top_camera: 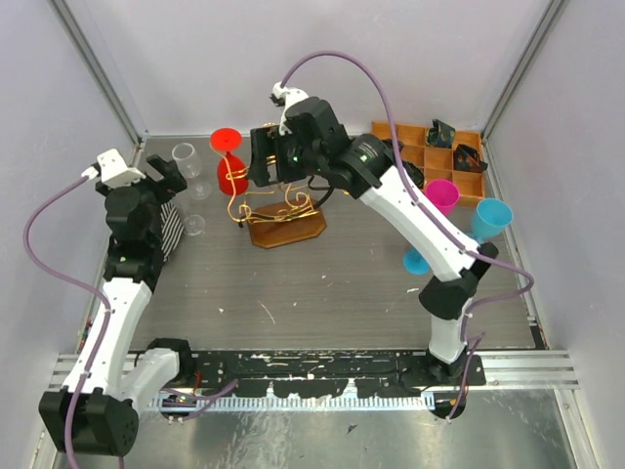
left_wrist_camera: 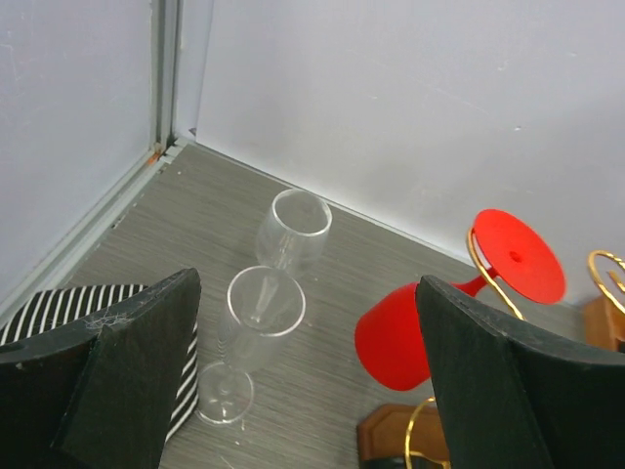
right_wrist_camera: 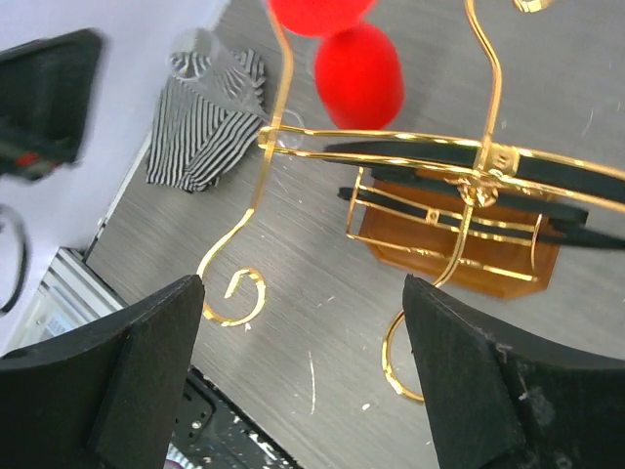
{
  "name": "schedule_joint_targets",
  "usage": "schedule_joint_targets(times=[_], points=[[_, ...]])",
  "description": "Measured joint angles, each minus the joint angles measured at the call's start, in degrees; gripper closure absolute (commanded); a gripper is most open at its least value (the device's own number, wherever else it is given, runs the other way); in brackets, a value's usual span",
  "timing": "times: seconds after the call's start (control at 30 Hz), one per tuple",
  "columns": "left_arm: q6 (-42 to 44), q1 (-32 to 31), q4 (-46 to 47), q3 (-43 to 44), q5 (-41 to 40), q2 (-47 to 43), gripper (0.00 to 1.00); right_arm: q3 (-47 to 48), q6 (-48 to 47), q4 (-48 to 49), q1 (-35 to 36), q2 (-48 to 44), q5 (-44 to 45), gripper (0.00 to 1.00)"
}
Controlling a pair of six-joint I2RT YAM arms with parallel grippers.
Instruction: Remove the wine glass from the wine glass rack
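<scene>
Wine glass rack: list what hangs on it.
A red wine glass hangs upside down from the rack. The right gripper covers the rack's far side from above.

place: a robot lab | walls (top_camera: pixel 342 49): plain white, all around my grey table (top_camera: pixel 322 293) | metal rail (top_camera: pixel 527 366): along the table's near edge

Bright, even light casts faint shadows (the wrist views go slightly soft at their nearest edges).
</scene>
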Motion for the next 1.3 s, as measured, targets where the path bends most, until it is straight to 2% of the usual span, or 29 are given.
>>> schedule_joint_targets(times=[0.23,0.73,0.87,0.97,1.3], points=[[-4.04,-0.02,-7.91,1.36,1.97,-4.46,0.02,-0.52,11.52,-2.75,-5.09,5.18,-1.70,0.12],[-5.92,-0.02,-13.84,3.32,3.65,-7.15,0.02,1.92,20.09,-0.02,-11.41,13.51,-6.08,0.12],[-5.95,-0.02,-13.84,3.34,4.50,-7.10,0.02,2.93,20.55,-0.07,-12.33,14.03,-5.68,0.30],[-5.92,-0.02,-13.84,3.37,4.87,-7.08,0.02,3.34,20.39,0.31,-12.87,14.25,-5.95,0.38],[-5.92,-0.17,-14.95,4.48,5.60,-7.10,0.02,3.82,12.81,0.72,-17.07,14.21,-9.03,0.43]])
